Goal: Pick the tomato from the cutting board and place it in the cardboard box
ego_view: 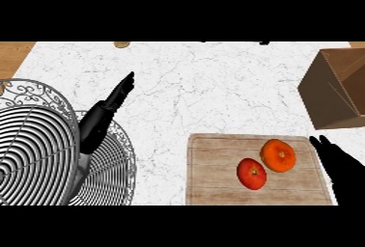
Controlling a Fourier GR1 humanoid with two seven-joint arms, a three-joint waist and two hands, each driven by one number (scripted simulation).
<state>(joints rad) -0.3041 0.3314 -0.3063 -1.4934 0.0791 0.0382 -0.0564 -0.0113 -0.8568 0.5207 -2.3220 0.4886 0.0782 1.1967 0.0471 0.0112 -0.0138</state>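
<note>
Wood grain shows across the cutting board [214,169], which lies nearest, at the lower middle of the marble counter [214,87]. Two round fruits sit on the board's right half, close beside each other. The red tomato [251,173] lies lower and to the left; the orange fruit [278,155] lies just up and to the right of it, and whether the two touch cannot be told.

At the board's right edge the right hand [341,166] comes in from the lower right corner, fingers straight and pointing up the counter, holding nothing. The tomato lies to the left of this hand, apart from it, with the orange fruit between them and nearer the fingers.

At the lower left a wire basket [43,144] of dark grey metal stands partly over the counter's edge. The left hand [107,108] rises in front of it, fingers straight and close together, pointing up and to the right, touching nothing that can be seen. It is well apart from the board and tomato.

Farther back at the right edge stands the cardboard box [335,91], open at the top, beyond the board's far right corner. At the far edge a small brown thing [122,44] lies, too small to identify.
</note>
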